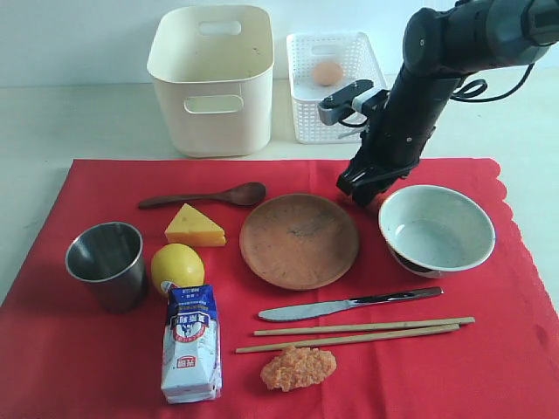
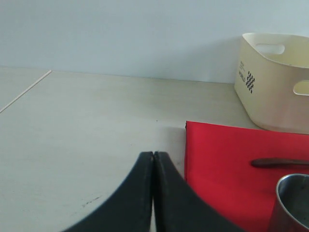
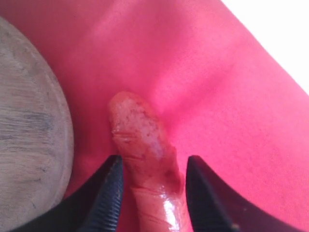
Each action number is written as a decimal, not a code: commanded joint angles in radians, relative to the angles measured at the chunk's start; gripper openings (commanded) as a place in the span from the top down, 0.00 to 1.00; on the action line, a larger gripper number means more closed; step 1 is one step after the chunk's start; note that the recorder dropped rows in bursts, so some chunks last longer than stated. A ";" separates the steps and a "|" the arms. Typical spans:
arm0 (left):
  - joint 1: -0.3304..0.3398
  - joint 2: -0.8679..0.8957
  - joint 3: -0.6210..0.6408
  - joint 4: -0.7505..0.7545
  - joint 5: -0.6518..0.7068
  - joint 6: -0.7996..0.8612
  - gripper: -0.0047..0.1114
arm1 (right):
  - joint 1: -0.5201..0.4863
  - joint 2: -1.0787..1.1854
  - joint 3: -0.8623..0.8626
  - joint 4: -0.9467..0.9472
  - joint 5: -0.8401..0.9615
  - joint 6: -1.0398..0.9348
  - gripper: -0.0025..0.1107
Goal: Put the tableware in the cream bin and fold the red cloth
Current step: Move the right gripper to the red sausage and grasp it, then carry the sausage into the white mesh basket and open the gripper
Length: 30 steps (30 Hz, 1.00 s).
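Low in frame, the milk carton [image 1: 190,345] sits on the red cloth [image 1: 79,349]. Mid-right, the right gripper [image 3: 154,163] straddles a sausage [image 3: 135,125] beside the brown plate [image 1: 299,240]; whether it pinches I cannot tell. The left gripper [image 2: 153,162] is pressed together.

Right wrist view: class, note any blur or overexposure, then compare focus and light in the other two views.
Right wrist view: sausage soft-focused with a wet glint, table corner blown out white. Exterior view: sharp, evenly lit, faint shadow under the bowl. Left wrist view: left claw dark, featureless; bin crisp.
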State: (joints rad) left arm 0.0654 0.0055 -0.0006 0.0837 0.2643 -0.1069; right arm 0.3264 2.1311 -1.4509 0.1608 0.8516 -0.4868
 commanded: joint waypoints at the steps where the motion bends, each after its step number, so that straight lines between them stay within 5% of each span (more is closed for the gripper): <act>1: -0.005 -0.005 0.001 -0.005 0.001 -0.001 0.94 | -0.002 0.000 0.004 0.000 -0.015 -0.009 0.64; 13: -0.005 -0.005 0.001 -0.005 0.001 -0.001 0.94 | -0.002 0.033 0.004 -0.004 -0.006 -0.009 0.68; 17: -0.005 -0.005 0.001 -0.005 0.001 -0.001 0.94 | -0.002 0.019 0.004 -0.003 -0.020 -0.009 0.97; 30: -0.005 -0.005 0.001 -0.005 0.001 -0.001 0.94 | -0.002 -0.159 -0.101 0.186 -0.087 -0.009 0.98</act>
State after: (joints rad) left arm 0.0654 0.0055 -0.0006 0.0837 0.2643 -0.1069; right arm 0.3264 2.0077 -1.5357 0.3129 0.7991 -0.4884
